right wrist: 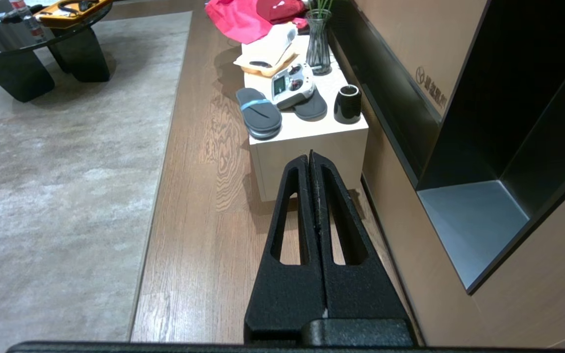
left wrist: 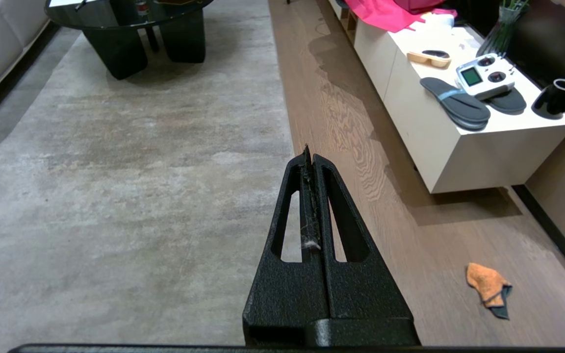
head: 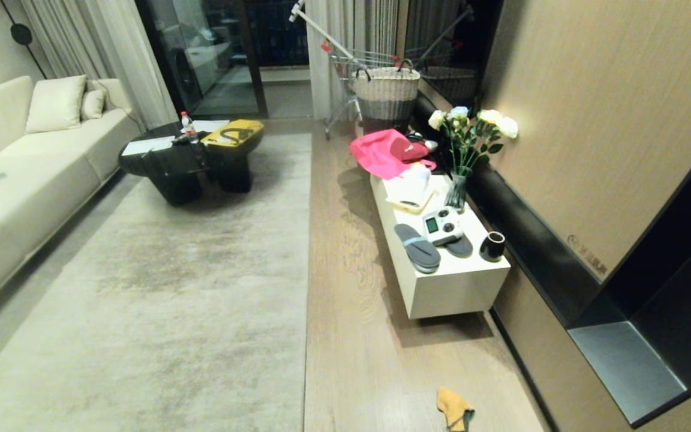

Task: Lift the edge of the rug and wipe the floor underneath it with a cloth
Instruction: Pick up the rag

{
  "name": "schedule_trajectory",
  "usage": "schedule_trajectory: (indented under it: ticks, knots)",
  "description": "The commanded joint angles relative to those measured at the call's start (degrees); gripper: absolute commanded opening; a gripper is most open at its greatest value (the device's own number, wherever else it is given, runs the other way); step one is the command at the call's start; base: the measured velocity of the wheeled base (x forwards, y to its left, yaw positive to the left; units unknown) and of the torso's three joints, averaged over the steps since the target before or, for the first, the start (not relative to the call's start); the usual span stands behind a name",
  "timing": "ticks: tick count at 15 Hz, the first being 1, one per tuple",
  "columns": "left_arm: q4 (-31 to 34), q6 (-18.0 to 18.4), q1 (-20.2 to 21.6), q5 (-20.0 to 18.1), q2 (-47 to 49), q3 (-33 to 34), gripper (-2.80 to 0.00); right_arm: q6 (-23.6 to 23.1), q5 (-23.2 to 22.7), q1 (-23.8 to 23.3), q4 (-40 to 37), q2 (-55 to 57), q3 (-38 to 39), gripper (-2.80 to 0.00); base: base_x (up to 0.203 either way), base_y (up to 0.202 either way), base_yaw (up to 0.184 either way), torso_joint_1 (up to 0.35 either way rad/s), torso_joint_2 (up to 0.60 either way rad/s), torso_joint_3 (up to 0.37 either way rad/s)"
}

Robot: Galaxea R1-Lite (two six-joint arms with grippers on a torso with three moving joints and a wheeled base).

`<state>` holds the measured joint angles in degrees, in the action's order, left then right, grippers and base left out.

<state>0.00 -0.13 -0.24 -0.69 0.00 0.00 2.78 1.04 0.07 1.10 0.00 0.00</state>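
While both grippers — left gripper (left wrist: pixel 310 158) and right gripper (right wrist: pixel 311 156) — hung pinched closed and empty, the cloth (head: pixel 454 408) lay on the floor (head: pixel 351 336), nearer the right arm.

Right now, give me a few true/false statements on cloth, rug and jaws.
1. The cloth lies on the bare floor, off the rug. True.
2. The rug edge is lifted. False: it lies flat along the planks.
3. The left gripper has its jaws open. False: they are shut, holding nothing.
4. The right gripper holds the cloth. False: its jaws are shut and empty.
5. Grey slippers rest on the white cabinet. True.
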Motion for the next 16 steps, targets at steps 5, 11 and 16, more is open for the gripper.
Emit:
schedule_trajectory:
  ticks: [5, 11, 16]
  knots:
    - [0.00, -0.04, 0.06, -0.01, 0.00, 0.00, -2.80, 0.03, 0.02, 0.01, -0.04, 0.09, 0.00, -2.80, 0.000, 0.000, 0.000, -0.135, 0.36, 0.223]
    - [0.00, -0.04, -0.02, -0.01, 0.00, 0.00, -2.80, 0.03, 0.02, 0.01, 0.00, 0.09, 0.00, -2.80, 0.000, 0.000, 0.000, -0.179, 0.51, 0.327]
    - [0.00, -0.04, 0.02, -0.01, 0.00, 0.00, -2.80, 0.03, 0.02, 0.01, -0.04, 0.09, 0.00, -2.80, 0.000, 0.000, 0.000, -0.165, 0.53, 0.364]
